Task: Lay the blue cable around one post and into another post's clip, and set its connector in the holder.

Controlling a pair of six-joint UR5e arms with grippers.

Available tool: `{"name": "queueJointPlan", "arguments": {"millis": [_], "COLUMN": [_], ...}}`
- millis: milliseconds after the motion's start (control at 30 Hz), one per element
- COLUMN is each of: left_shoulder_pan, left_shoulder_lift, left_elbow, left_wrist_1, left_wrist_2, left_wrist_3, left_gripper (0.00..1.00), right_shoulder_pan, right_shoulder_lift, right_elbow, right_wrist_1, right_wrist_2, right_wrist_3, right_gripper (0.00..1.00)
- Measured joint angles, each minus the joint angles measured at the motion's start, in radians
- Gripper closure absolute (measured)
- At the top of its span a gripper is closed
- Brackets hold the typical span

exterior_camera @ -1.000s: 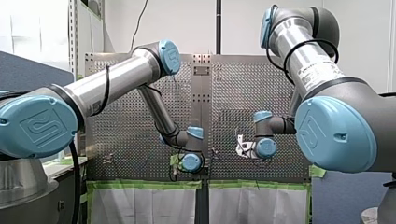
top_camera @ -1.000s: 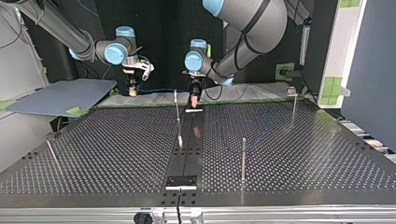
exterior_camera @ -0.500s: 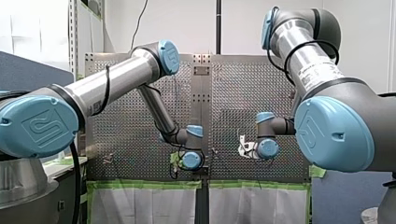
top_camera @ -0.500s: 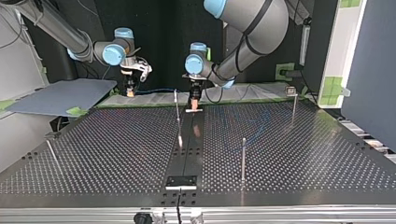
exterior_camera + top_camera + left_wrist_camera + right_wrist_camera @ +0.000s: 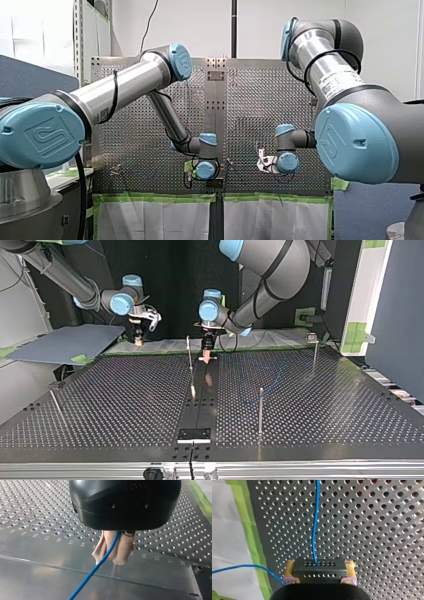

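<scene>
Table edge and surroundings
A perforated metal table (image 5: 325,405) is edged with strips of bright green tape (image 5: 155,197), and white sheets (image 5: 150,220) lie just beyond the tape. A flat grey-blue board (image 5: 65,342) sits off the table's corner at the top view's left, a small green tape scrap (image 5: 80,359) on its near edge.

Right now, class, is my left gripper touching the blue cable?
Touching. The left wrist view shows the blue cable running between the beige pads of my left gripper, pinched with no gap on either side.
</scene>
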State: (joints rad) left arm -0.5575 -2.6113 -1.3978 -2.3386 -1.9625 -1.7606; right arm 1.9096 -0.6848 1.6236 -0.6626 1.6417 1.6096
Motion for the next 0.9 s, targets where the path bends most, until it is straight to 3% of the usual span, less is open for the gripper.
{"name": "queueJointPlan", "arguments": {"millis": [500,567,633,667,700,733,767,833,900], "left_shoulder_pan": [0.02,0.021,0.021,0.021,0.021,0.021,0.02,0.02,0.02], "left_shoulder_lift": [0.0,0.0,0.0,0.0,0.0,0.0,0.0,0.0,0.0], "left_elbow": [0.001,0.001,0.0,0.0,0.0,0.0,0.0,0.0,-0.001], "left_wrist_1": [-0.014,-0.022,-0.032,-0.041,-0.049,-0.056,-0.067,-0.086,-0.108], "left_wrist_2": [0.017,0.029,0.036,0.04,0.042,0.043,0.043,0.038,0.025], "left_wrist_3": [0.002,0.002,0.003,0.004,0.004,0.006,0.011,0.017,0.023], "left_gripper": [1.0,0.95,0.68,0.68,0.55,0.34,0.34,0.05,0.0], "right_shoulder_pan": [-0.023,-0.024,-0.025,-0.025,-0.025,-0.025,-0.025,-0.025,-0.025], "right_shoulder_lift": [0.001,0.002,0.002,0.002,0.002,0.002,0.002,0.003,0.003], "right_elbow": [-0.059,-0.059,-0.059,-0.059,-0.059,-0.059,-0.059,-0.059,-0.06], "right_wrist_1": [0.048,0.055,0.063,0.066,0.07,0.072,0.074,0.077,0.081], "right_wrist_2": [-0.004,-0.004,-0.005,-0.005,-0.005,-0.005,-0.006,-0.006,-0.006], "right_wrist_3": [-0.009,-0.009,-0.01,-0.011,-0.013,-0.014,-0.015,-0.016,-0.017], "right_gripper": [0.77,0.77,0.77,0.77,0.77,0.77,0.77,0.77,0.77]}}
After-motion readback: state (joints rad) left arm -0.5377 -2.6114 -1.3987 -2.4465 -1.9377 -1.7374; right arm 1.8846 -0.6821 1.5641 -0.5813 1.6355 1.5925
